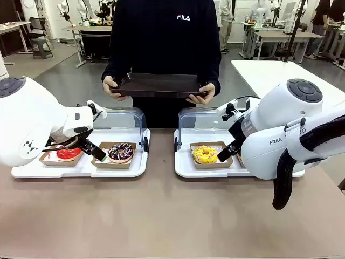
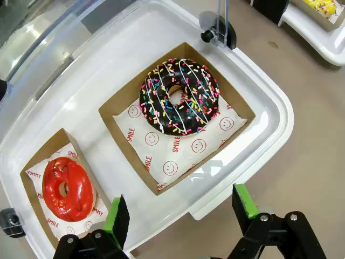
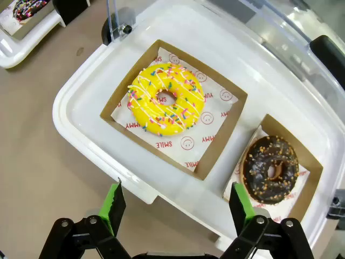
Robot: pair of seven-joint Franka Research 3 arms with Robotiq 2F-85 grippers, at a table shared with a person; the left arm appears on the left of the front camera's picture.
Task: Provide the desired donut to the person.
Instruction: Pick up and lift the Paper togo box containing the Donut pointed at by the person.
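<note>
Person [image 1: 161,38] cut off above chest holds dark tray [image 1: 159,85]; from the front, right arm [image 1: 280,135] hides nut donut [image 3: 259,167]; left tray [image 2: 269,108]: red donut [image 2: 78,189], sprinkled chocolate donut [image 2: 199,102]; right tray [image 3: 81,124]: yellow donut [image 3: 178,116] too; left gripper [image 2: 180,205] and right gripper [image 3: 175,199] gape wide, gripping nothing.

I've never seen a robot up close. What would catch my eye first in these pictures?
The donuts: a red donut and a sprinkled chocolate donut on the robot's left, a yellow donut and a nut-topped dark donut on its right. Across the table a person holds a dark tray, while the left gripper and right gripper hang open over the donuts.
</note>
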